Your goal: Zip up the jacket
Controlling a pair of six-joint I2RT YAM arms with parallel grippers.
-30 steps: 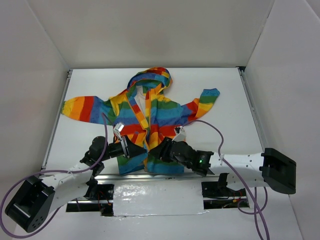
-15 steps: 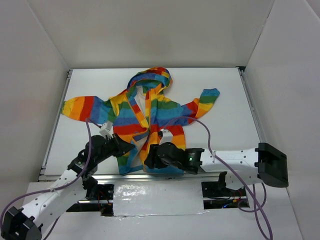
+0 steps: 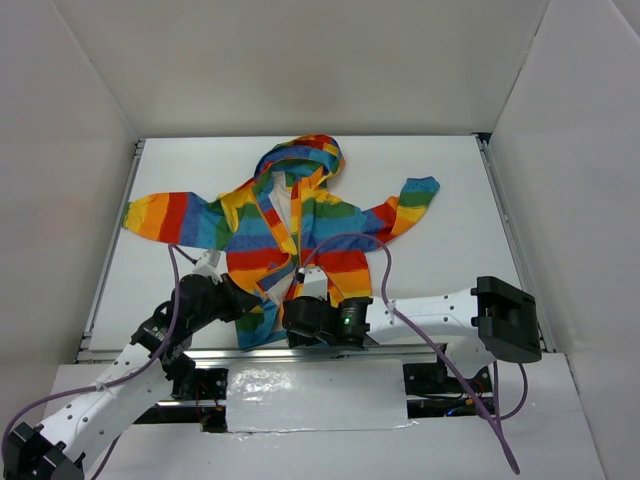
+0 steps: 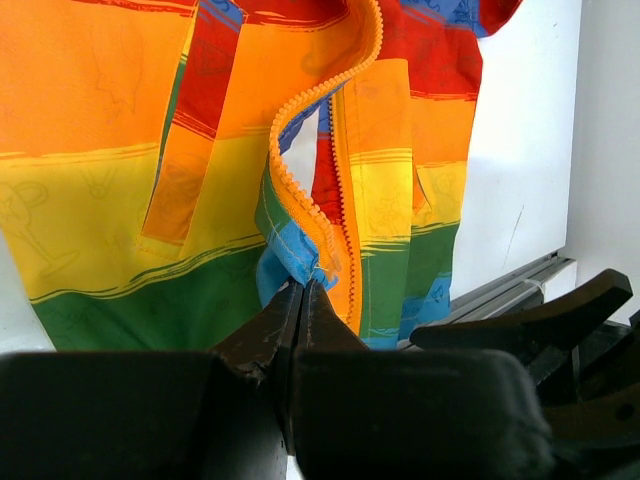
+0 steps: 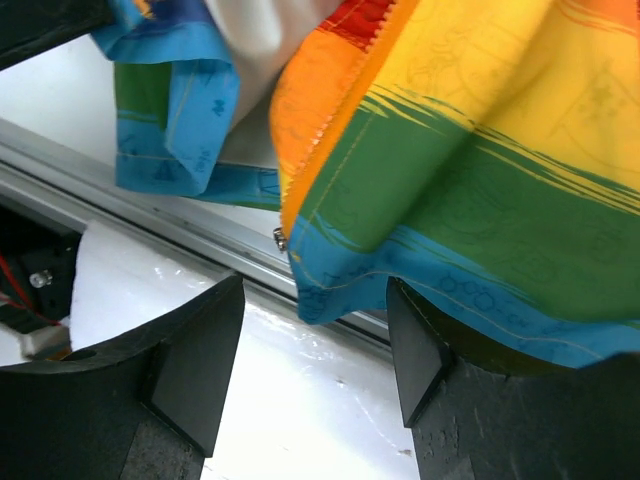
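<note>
The rainbow-striped jacket [image 3: 300, 225] lies spread on the white table [image 3: 450, 200], hood at the far side, front open. My left gripper [image 3: 246, 302] is shut on the blue bottom hem corner [image 4: 300, 262] at the foot of one half of the orange zipper [image 4: 308, 212]. The jaws are pressed together on the cloth. My right gripper [image 5: 315, 355] is open at the hem of the other front panel [image 5: 420, 190]. Its blue hem corner [image 5: 335, 285] hangs between the fingers [image 5: 190, 365] without being pinched. A small metal zipper part [image 5: 281, 238] shows at that corner.
A metal rail [image 5: 130, 175] runs along the table's near edge just under the hem. A shiny white sheet [image 3: 315, 395] covers the base between the arms. White walls [image 3: 60, 150] enclose the table on three sides. A purple cable [image 3: 370, 245] arcs over the jacket's right side.
My right gripper has opened wider and moved toward the table's near edge. My left gripper has drawn back to the left, still shut on the hem corner.
</note>
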